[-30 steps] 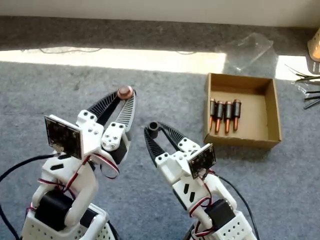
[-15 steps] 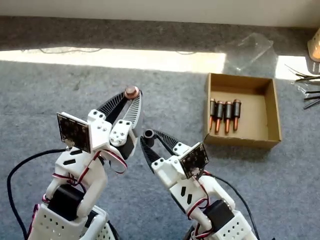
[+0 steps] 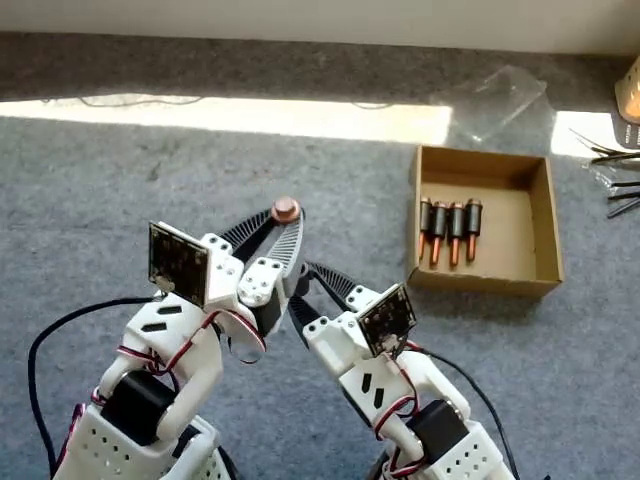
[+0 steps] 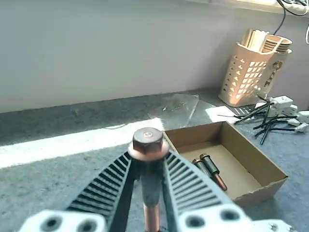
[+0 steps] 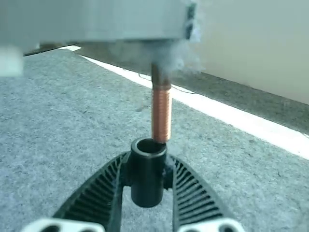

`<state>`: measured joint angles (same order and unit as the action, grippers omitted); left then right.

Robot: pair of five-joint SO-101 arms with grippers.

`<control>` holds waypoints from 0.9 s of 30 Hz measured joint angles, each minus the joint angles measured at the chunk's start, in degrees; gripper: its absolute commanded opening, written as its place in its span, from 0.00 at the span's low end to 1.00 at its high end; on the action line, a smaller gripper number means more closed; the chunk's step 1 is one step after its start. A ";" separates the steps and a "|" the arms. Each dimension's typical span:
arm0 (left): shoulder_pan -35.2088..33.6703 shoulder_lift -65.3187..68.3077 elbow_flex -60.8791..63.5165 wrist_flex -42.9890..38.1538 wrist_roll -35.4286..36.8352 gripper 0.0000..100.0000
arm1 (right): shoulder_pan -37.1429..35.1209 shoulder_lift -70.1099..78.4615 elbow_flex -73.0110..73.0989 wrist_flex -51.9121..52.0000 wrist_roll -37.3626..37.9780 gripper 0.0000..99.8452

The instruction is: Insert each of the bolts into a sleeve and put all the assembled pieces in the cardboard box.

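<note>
Left gripper (image 4: 147, 162): was clamped on copper bolt (image 4: 148, 143), head up. Right gripper (image 5: 146, 168): gripped upright black sleeve (image 5: 146, 186); bolt's threaded tip stood at its mouth. Cardboard box (image 3: 549, 215), right: held four assembled pieces (image 3: 447, 230), side by side.

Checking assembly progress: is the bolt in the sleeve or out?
Out, or barely started: the bolt hangs upright, its tip at the mouth of the sleeve, threads exposed above.

In the right wrist view the head of the bolt (image 5: 161, 113) is lost in a blurred grey mass (image 5: 96, 19). In the high view the sleeve (image 5: 146, 171) is hidden beneath the left gripper (image 3: 285, 213), and the bolt's shank is mostly masked by its fingers (image 3: 291, 238).
</note>
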<state>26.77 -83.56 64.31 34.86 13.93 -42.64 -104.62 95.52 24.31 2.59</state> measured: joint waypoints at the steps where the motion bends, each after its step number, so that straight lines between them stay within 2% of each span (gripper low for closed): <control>1: 0.70 0.00 0.00 0.00 -0.44 0.01 | 0.00 0.00 0.00 0.00 0.00 0.00; 27: 1.49 -0.35 -1.23 2.64 -1.49 0.01 | 0.00 0.00 0.00 0.00 0.00 0.00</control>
<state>28.26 -83.91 63.08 37.49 12.44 -42.64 -104.62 95.52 24.31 2.59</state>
